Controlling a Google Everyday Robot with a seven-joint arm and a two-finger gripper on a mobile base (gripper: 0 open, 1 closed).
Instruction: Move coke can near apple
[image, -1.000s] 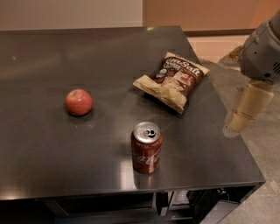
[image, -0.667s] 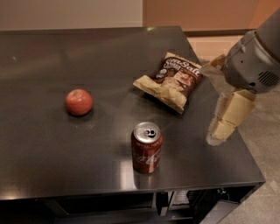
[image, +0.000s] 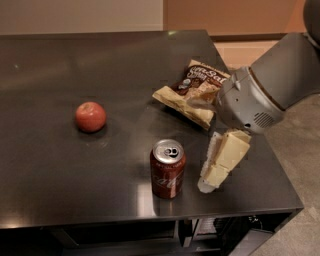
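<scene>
The coke can (image: 168, 169) stands upright near the front edge of the dark table (image: 75, 170), red with a silver top and pull tab. The apple (image: 90, 116) sits to its far left, well apart from it. My gripper (image: 210, 179) hangs from the grey arm (image: 260, 95) just right of the can, pointing down at the table, a small gap from the can and holding nothing.
A brown-and-tan chip bag (image: 195, 91) lies behind the can, partly hidden by the arm's wrist. The table's right edge (image: 272, 155) runs close by the gripper, with floor beyond it.
The arm has swung in from the right and lowered, bringing the gripper from beyond the table's right edge to just beside the can. The can, apple and bag have not moved.
</scene>
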